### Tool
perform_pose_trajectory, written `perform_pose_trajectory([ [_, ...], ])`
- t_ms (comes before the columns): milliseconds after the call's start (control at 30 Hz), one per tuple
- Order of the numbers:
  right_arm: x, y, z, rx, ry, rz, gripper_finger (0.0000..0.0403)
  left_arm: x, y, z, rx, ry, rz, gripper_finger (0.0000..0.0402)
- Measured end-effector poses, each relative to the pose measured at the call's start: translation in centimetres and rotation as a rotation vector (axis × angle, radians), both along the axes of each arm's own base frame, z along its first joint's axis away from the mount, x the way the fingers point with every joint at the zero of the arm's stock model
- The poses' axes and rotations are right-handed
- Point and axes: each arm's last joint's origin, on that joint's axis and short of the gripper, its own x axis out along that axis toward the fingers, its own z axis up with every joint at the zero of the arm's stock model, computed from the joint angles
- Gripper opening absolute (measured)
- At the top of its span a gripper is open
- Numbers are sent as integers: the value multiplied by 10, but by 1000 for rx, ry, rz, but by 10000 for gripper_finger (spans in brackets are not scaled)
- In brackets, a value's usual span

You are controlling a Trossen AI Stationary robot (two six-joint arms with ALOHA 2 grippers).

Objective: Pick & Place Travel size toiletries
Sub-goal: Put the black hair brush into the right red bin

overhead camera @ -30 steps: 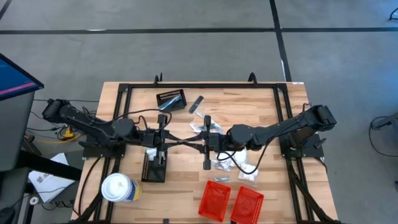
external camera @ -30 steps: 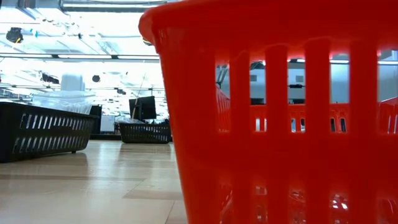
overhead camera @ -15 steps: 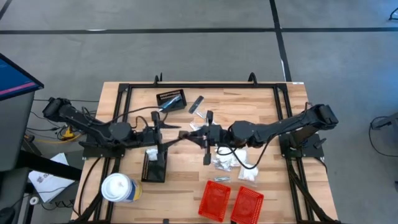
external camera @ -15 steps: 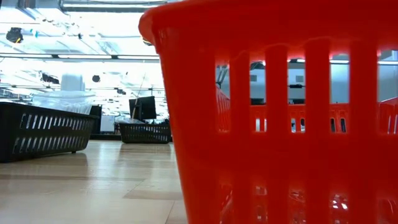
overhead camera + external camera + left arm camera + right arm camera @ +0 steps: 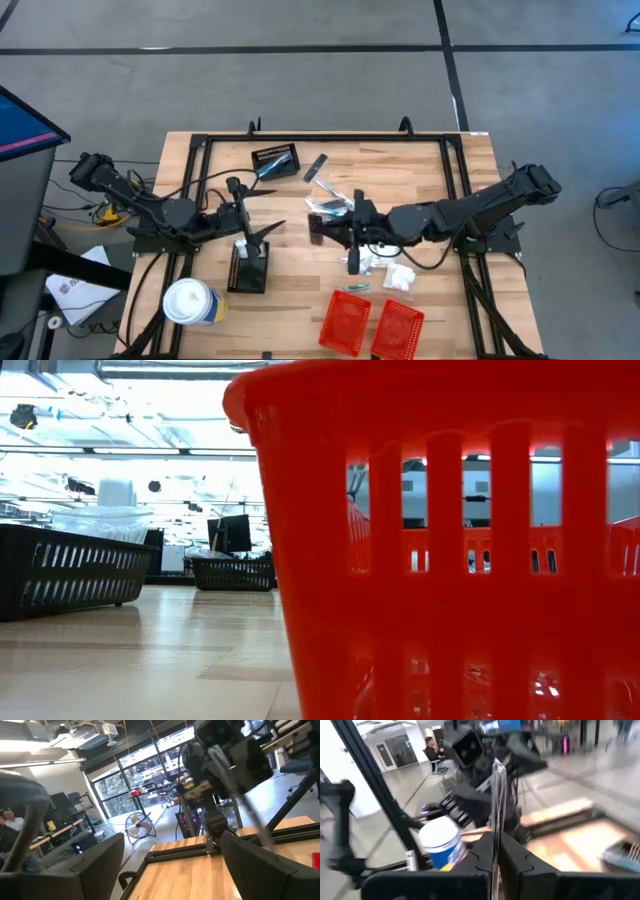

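Note:
My right gripper (image 5: 318, 229) is over the table's middle, pointing toward the left edge, shut on a thin clear-wrapped packet (image 5: 497, 790). My left gripper (image 5: 272, 228) is a little to its left, facing it, open and empty; its fingers (image 5: 95, 865) stand wide apart. More toiletries lie flat on the wood: white packets (image 5: 385, 268) under the right arm, silvery pieces (image 5: 318, 167) at the far middle, and a small green piece (image 5: 352, 288). Neither gripper shows in the low view. My right gripper pinches one end of the thin packet (image 5: 495, 836) between its two fingers. The fingers lie about level, coming from the table's right side. The rest of the packet sticks out beyond the fingertips, clear of the table.
Two black slotted baskets stand at the far middle (image 5: 275, 160) and near left (image 5: 248, 268). Two red baskets (image 5: 345, 322) stand at the near edge; one fills the low view (image 5: 450, 540). A white lidded cup (image 5: 190, 302) stands at the near left corner.
The two grippers, close together over the table's middle a second ago, have drawn apart. My left gripper has gone back toward the table's left edge, and my right gripper toward the right edge.

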Motion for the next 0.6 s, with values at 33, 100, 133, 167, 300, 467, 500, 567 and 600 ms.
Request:
perform_pose_trajectory([
  [33,-3,1,-1,39,27,-10,4,0,0,0,0,0,1,326],
  [100,-11,6,-6,116,94,-20,4,0,0,0,-1,0,3,324],
  [133,-15,8,-7,163,122,-23,4,0,0,0,-1,0,3,323],
  [167,-18,11,-11,210,156,-32,5,0,0,0,-1,0,3,321],
  [300,-33,26,-25,380,300,-63,5,0,1,0,-5,2,33,317],
  [467,-59,54,-42,627,469,-132,5,-3,2,1,-21,3,109,313],
  [500,-65,60,-44,681,491,-147,5,-3,2,1,-20,5,111,313],
  [567,-79,74,-46,790,531,-166,4,-4,0,1,-15,7,104,312],
  [600,-86,81,-47,838,550,-172,3,-5,-1,1,-14,8,100,313],
])
